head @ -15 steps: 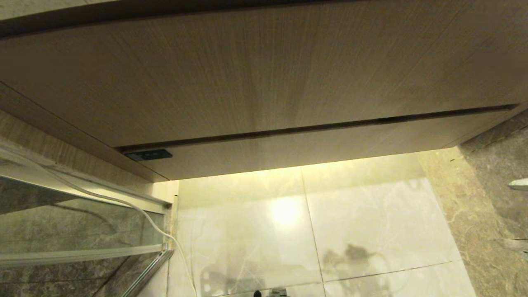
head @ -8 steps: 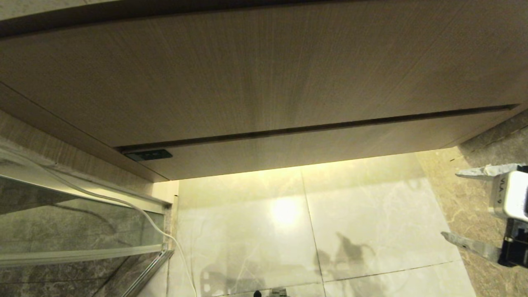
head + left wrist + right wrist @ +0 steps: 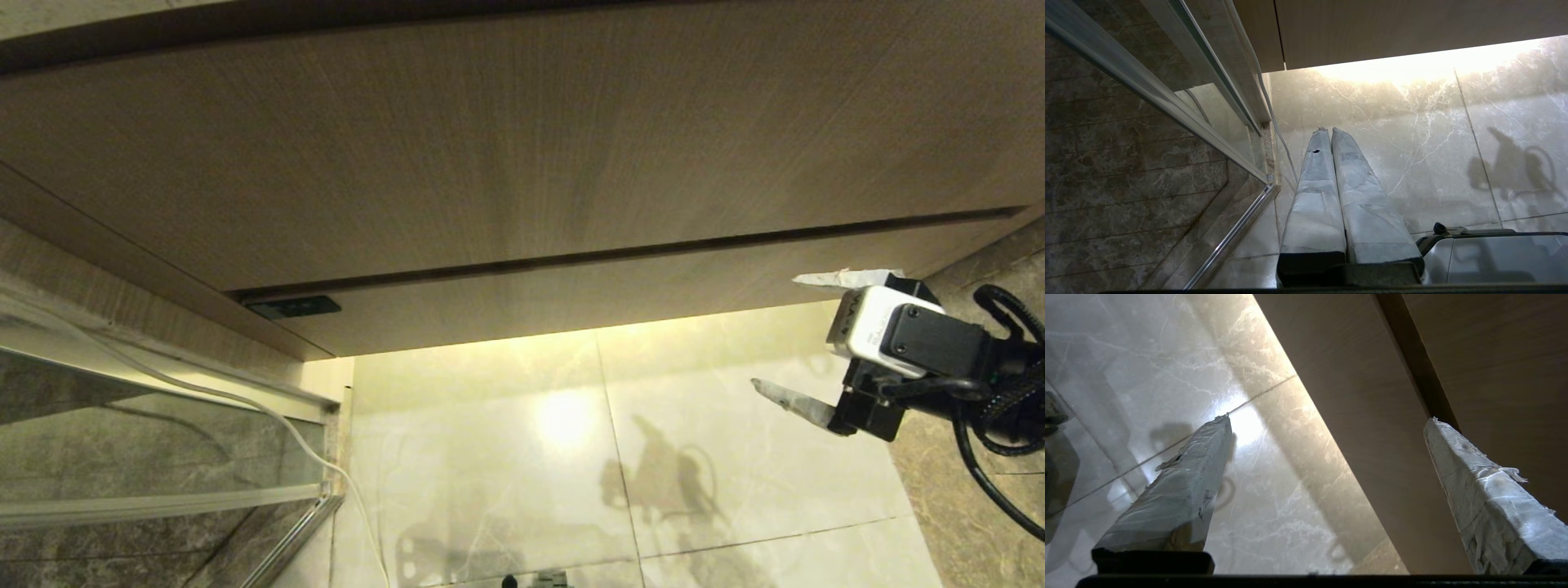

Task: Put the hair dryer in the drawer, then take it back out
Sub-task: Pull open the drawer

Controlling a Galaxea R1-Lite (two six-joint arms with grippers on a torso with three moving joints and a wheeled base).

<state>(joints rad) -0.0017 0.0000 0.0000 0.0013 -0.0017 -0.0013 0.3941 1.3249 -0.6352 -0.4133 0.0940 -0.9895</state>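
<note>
The drawer (image 3: 653, 286) is the low wood-grain front with a small dark label (image 3: 291, 307) at its left end, and it is pushed in flush under the taller panel (image 3: 490, 147). My right gripper (image 3: 774, 331) hovers in front of the drawer's right end, open, with nothing between its taped fingers. From the right wrist, floor tiles and the drawer front (image 3: 1372, 457) show in the gap between the two spread fingers of the right gripper (image 3: 1327, 421). My left gripper (image 3: 1327, 130) hangs parked over the floor, shut and empty. The hair dryer is out of view.
A glass shower door with a metal frame (image 3: 163, 490) stands at the left. A white cable (image 3: 310, 445) runs down beside it. Glossy marble floor tiles (image 3: 735, 474) lie below the cabinet. Part of my base (image 3: 1494, 253) shows beside the left gripper.
My right gripper has come into the head view from the right edge and moved left and down toward the drawer front, jaws spread. The cabinet and the left arm have not moved.
</note>
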